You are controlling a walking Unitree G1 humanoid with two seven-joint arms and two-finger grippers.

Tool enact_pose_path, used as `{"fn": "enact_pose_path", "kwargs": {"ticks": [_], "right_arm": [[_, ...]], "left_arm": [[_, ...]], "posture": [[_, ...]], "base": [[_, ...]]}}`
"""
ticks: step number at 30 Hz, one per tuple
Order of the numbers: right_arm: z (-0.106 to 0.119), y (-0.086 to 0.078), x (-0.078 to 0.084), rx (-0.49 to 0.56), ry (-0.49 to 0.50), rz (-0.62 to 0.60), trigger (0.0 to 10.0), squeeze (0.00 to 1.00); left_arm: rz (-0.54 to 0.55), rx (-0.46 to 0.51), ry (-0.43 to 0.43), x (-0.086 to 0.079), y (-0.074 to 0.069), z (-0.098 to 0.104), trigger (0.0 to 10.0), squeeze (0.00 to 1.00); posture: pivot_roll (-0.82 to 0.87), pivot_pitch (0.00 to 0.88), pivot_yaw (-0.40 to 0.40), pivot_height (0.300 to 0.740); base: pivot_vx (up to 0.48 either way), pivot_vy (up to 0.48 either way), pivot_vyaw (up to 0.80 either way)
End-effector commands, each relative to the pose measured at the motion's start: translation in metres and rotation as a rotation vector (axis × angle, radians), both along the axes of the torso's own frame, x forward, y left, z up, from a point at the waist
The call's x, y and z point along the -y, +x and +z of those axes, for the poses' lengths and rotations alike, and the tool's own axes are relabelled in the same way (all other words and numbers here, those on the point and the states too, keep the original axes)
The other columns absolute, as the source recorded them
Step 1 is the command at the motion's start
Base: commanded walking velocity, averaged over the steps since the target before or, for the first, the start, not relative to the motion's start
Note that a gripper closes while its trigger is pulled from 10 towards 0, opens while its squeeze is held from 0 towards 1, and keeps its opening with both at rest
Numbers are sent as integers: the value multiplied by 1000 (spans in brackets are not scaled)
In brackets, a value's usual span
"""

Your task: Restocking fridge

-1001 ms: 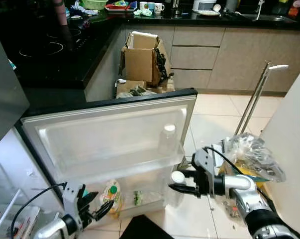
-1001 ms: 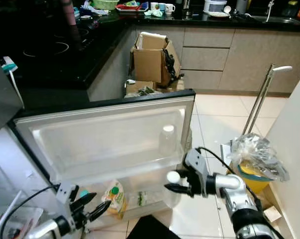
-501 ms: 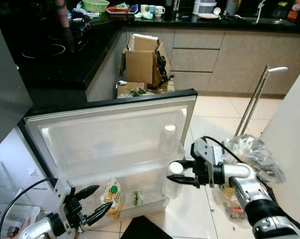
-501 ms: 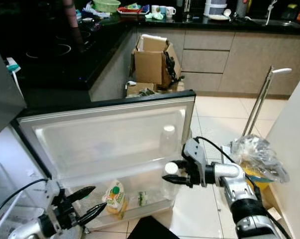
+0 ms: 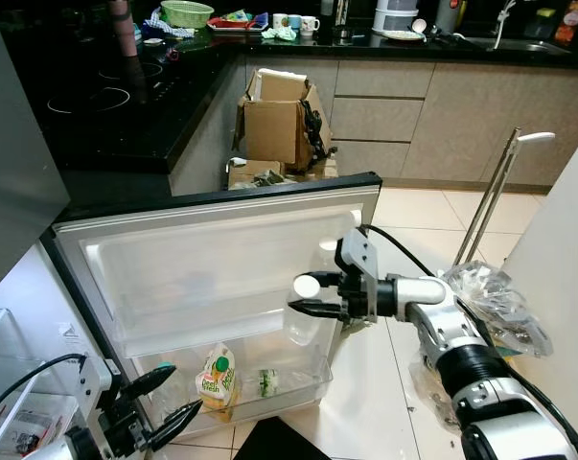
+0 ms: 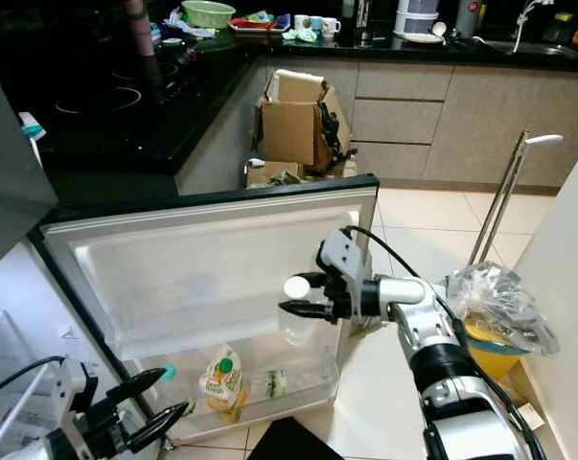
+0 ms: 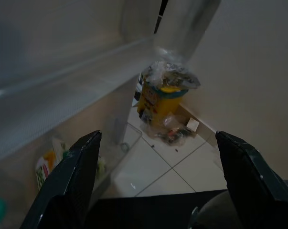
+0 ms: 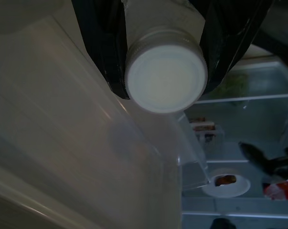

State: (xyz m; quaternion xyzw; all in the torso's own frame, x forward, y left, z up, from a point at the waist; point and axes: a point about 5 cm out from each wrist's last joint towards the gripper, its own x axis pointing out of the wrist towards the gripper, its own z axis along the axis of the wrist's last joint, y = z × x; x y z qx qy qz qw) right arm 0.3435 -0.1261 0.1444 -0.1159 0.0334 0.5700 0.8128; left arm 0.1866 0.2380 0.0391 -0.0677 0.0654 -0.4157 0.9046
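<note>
The clear bottle with a white cap (image 5: 307, 286) is clamped at its neck by the right hand (image 5: 319, 294), which holds it in front of the open fridge door (image 5: 221, 264), above the lower door bin (image 5: 269, 379). That bin already contains a yellow carton with a green cap (image 5: 213, 375) and a small green item (image 5: 266, 380), so I judge part of the restocking is done, and this bottle is not yet placed. The left hand (image 5: 164, 417) hangs low beside the bin with its fingers apart, holding nothing. The right wrist view shows the cap (image 8: 165, 80) closely between the black fingers and the inner fridge shelves (image 8: 239, 152) behind; the left wrist view shows the yellow bin with a plastic bag (image 7: 166, 98) on the floor.
</note>
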Motion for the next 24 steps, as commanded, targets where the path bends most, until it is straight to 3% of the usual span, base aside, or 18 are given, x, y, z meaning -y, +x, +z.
{"fn": "enact_pose_path", "kwargs": {"ticks": [1,5,10,15,24], "right_arm": [[23,10,-5,88,35,-34,10000,0],[49,25,-9,175,66,-121,10000,0],[60,29,-13,177,96,-120,10000,0],[62,24,-18,145,142,-62,10000,0],[53,30,-16,164,106,-157,10000,0]], "left_arm": [[8,4,17,-7,-1,5,10000,0],[20,6,18,-7,-2,8,10000,0],[27,3,20,-8,-2,11,10000,0],[25,4,20,-8,-1,11,10000,0],[21,6,16,-4,1,12,10000,0]], "posture": [[-5,0,-40,740],[-5,0,-40,740],[-3,0,-40,740],[-3,0,-40,740],[-2,0,-41,740]], "base": [[0,0,0],[0,0,0],[0,0,0],[0,0,0],[0,0,0]]}}
